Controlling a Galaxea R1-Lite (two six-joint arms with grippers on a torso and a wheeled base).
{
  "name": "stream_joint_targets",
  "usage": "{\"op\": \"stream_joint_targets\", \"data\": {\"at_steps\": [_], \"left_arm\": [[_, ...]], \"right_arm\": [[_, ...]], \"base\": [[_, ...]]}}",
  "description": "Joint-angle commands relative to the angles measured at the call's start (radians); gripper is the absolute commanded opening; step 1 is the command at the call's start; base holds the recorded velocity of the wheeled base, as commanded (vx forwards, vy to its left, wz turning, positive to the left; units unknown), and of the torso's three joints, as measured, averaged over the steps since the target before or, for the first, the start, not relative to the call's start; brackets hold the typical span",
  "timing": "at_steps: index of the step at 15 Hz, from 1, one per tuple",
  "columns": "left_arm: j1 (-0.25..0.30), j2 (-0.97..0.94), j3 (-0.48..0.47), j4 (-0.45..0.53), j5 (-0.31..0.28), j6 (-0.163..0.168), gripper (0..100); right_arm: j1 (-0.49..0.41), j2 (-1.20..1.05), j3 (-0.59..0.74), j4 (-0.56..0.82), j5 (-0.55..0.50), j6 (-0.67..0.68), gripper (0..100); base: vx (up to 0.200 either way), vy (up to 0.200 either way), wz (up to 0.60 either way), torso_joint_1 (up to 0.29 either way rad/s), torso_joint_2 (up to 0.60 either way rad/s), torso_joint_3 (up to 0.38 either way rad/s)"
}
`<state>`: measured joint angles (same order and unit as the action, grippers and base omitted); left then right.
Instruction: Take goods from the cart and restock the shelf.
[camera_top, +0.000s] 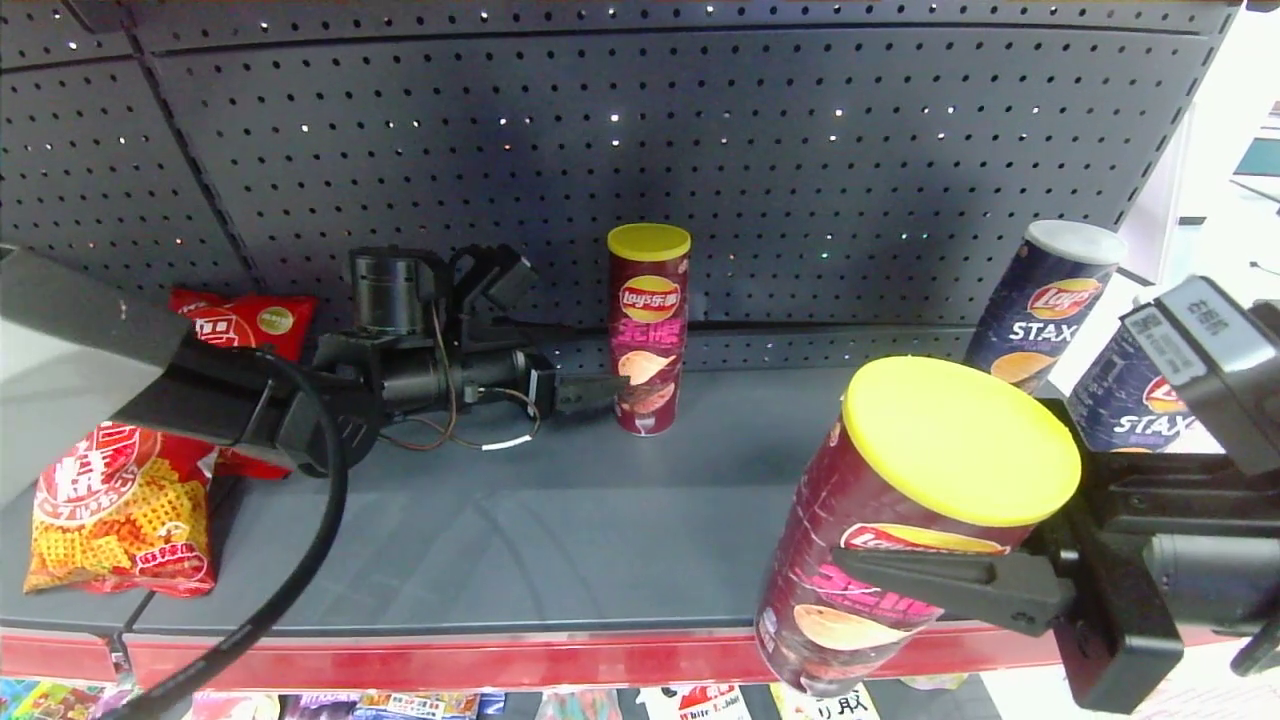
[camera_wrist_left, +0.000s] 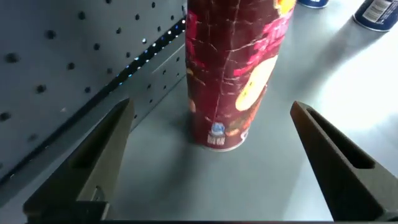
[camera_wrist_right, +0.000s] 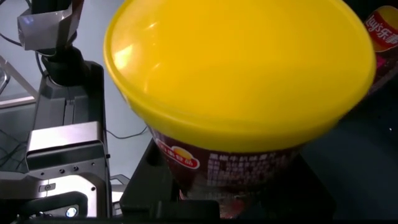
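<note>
Chip can poised at the shelf's front edge
The right tool (camera_top: 950, 580) clasps a slightly tilted yellow-lidded can (camera_top: 930, 480) at the shelf (camera_top: 500, 540) front; the left tool (camera_wrist_left: 211, 109) gapes, released, facing the upright can (camera_top: 648, 330) at the back, left of it.

Lid (camera_top: 960, 440) looks glossy plastic, shelf (camera_top: 560, 540) matt metal.

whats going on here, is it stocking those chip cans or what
Yes, a two-armed robot is restocking a shelf. Its right gripper holds a maroon can with a yellow lid, tilted, at the shelf's front edge and not yet set down. A matching second can stands upright near the back panel; the left gripper is beside it, open, not touching it. Two blue cans are on the right, red snack bags on the left.
</note>
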<state>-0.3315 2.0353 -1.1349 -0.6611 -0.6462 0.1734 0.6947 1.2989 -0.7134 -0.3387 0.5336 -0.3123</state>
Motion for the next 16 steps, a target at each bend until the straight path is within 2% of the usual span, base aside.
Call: {"op": "stream_joint_targets", "data": {"at_steps": [1, 10, 15, 16], "left_arm": [[-0.027, 0.049, -0.036, 0.0, 0.0, 0.0, 100], [-0.054, 0.19, -0.184, -0.002, 0.0, 0.001, 100], [-0.09, 0.213, -0.194, -0.025, 0.002, -0.002, 100], [-0.09, 0.212, -0.195, -0.025, 0.002, -0.002, 0]], "right_arm": [[-0.003, -0.001, 0.002, 0.001, 0.0, -0.001, 0], [-0.037, -0.035, 0.065, 0.0, 0.0, -0.001, 0], [-0.037, -0.032, 0.058, 0.0, 0.0, -0.001, 0], [-0.037, -0.033, 0.058, 0.0, 0.0, -0.001, 0]], "base": [[0.0, 0.0, 0.0, 0.0, 0.0, 0.0], [0.0, 0.0, 0.0, 0.0, 0.0, 0.0], [0.0, 0.0, 0.0, 0.0, 0.0, 0.0], [0.0, 0.0, 0.0, 0.0, 0.0, 0.0]]}}
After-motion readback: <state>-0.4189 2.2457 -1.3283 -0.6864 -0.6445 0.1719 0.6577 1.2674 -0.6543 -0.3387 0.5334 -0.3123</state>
